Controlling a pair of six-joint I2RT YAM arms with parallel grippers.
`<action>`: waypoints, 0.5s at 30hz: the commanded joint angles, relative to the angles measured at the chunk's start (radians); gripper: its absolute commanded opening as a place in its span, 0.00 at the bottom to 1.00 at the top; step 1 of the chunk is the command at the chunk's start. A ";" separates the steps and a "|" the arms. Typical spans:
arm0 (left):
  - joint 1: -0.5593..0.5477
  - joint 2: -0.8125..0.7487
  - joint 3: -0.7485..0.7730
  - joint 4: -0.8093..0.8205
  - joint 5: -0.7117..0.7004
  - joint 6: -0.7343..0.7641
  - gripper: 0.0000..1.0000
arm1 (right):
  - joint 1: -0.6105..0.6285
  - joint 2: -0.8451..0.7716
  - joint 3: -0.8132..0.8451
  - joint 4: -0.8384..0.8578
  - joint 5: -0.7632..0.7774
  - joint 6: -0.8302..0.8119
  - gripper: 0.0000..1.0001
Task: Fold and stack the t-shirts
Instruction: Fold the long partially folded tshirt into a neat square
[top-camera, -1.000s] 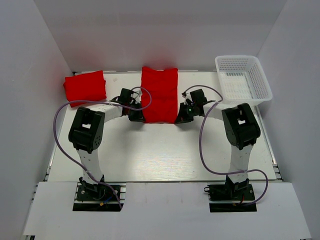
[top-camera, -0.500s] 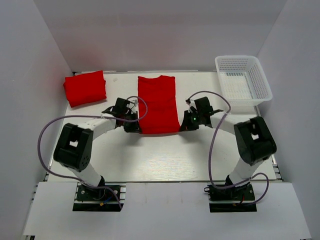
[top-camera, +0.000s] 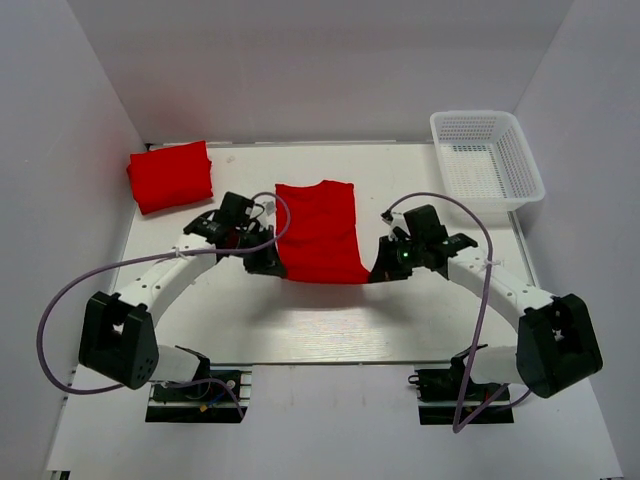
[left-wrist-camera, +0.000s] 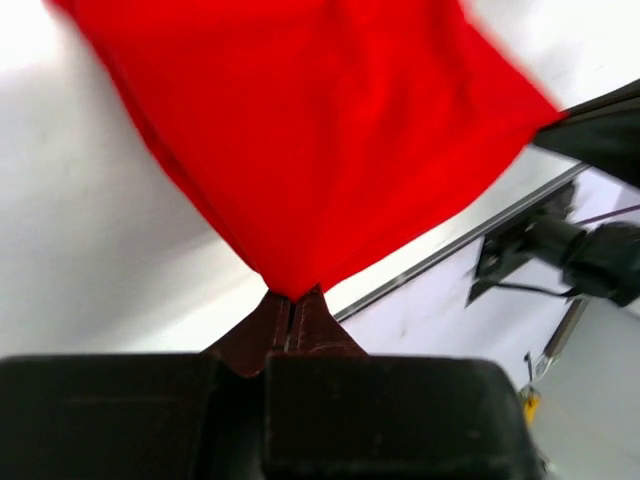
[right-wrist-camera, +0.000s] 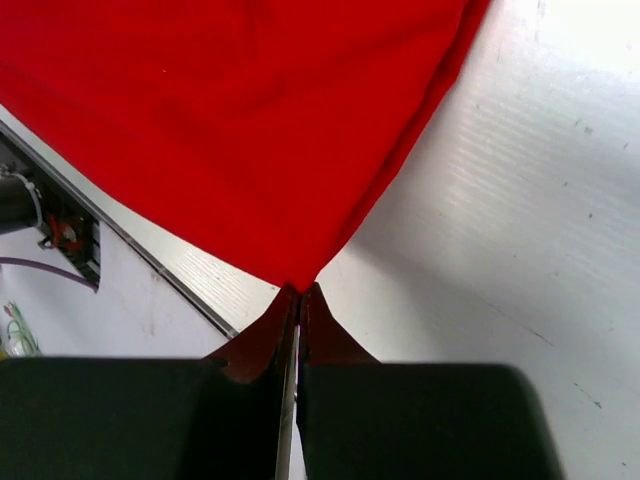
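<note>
Top external view: a bright red t-shirt (top-camera: 318, 232) is stretched between two robot arms over the middle of a white table (top-camera: 300, 325). The left gripper (top-camera: 268, 262) pinches the shirt's near left corner and the right gripper (top-camera: 383, 272) pinches its near right corner. The near edge is lifted, with a shadow on the table beneath it. The far edge seems to rest on the table, though this angle does not make that certain. A second, folded t-shirt (top-camera: 170, 176) lies at the far left corner, well apart from the held one. A white lattice basket (top-camera: 487, 165) stands at the far right corner.

Left wrist view: the left gripper (left-wrist-camera: 293, 305) has its dark fingers pressed together on a pointed corner of the red t-shirt (left-wrist-camera: 300, 130).

Right wrist view: the right gripper (right-wrist-camera: 299, 300) is clamped the same way on the other corner of the red t-shirt (right-wrist-camera: 250, 120).
</note>
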 joint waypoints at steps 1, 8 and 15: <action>0.004 -0.018 0.108 -0.078 -0.035 -0.001 0.00 | -0.009 -0.016 0.084 -0.066 0.041 -0.011 0.00; 0.030 0.121 0.295 -0.069 -0.174 -0.054 0.00 | -0.018 0.091 0.278 -0.038 0.102 -0.013 0.00; 0.058 0.236 0.450 -0.038 -0.280 -0.107 0.00 | -0.036 0.255 0.518 -0.026 0.147 -0.040 0.00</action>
